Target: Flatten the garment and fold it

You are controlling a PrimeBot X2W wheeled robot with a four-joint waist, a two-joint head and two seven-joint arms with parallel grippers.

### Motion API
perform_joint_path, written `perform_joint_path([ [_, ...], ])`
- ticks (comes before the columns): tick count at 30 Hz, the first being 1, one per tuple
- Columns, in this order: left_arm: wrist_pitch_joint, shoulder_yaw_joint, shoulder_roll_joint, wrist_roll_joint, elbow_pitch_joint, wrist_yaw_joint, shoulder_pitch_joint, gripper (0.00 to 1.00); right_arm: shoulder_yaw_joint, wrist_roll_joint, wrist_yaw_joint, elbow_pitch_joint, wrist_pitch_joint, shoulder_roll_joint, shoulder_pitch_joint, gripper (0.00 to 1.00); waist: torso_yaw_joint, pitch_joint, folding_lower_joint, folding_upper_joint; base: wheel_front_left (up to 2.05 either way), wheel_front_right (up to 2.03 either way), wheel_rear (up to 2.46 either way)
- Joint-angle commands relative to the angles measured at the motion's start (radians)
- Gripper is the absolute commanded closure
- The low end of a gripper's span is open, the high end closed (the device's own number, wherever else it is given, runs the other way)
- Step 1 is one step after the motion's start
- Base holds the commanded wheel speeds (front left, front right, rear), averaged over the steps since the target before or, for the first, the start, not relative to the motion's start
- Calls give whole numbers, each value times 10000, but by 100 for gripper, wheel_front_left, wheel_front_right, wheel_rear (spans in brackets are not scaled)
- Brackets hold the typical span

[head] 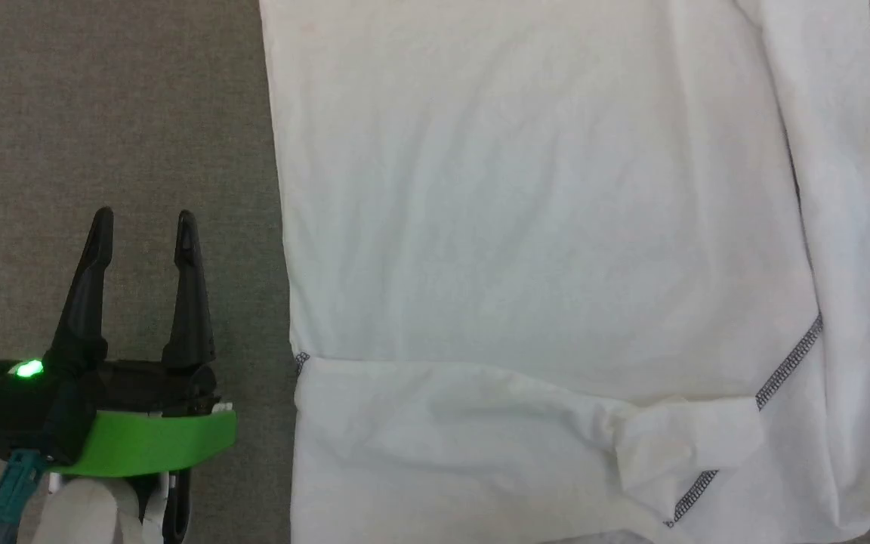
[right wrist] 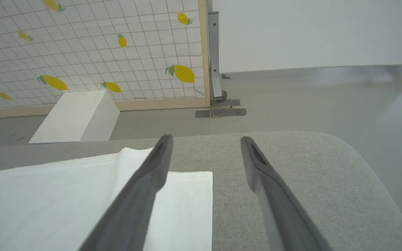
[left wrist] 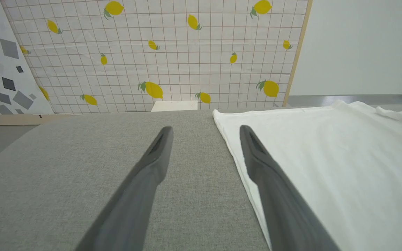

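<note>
The garment (head: 541,227), a white thin T-shirt with grey zigzag stitching, lies spread on the grey fabric surface (head: 103,113). Its near end is folded over, with a sleeve bunched at the lower right. A long strip along its right side is turned in. My left gripper (head: 144,219) hovers open beside the garment's left edge, nothing between its fingers. In the left wrist view the left gripper (left wrist: 204,130) points along the garment (left wrist: 326,157) edge. In the right wrist view my right gripper (right wrist: 204,139) stands open over the garment's (right wrist: 65,195) right corner.
The grey surface (right wrist: 309,174) ends in a rounded corner ahead of the right gripper, with bare floor (right wrist: 326,97) beyond. A white box (right wrist: 79,116) stands on the floor before a lemon-print screen (left wrist: 169,52).
</note>
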Motion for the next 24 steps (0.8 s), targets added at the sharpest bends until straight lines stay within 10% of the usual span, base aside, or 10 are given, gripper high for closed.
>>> perform_joint_path([
  [1,-47,-26,-45,105,-53,-62,-241,0,-146,-209,-15,281,329,30,-333,0,261,975,-2,0,0,0,0],
  [20,-47,-411,-407,386,31,-404,-1011,0,-1169,-2130,-15,1685,2081,467,-1579,0,1246,2325,-2,0,0,0,0],
  [21,-47,-405,-416,393,52,-411,-1004,0,-1234,-2235,-15,1719,2145,509,-1574,24,1249,2332,-2,0,0,0,0],
  [22,-47,-396,-428,403,77,-421,-1000,0,-1288,-2344,-15,1731,2190,561,-1581,87,1246,2332,-2,0,0,0,0],
  [24,-47,-369,-446,416,136,-435,-988,0,-1390,-2515,-15,1690,2163,639,-1605,100,1211,2276,-2,0,0,0,0],
])
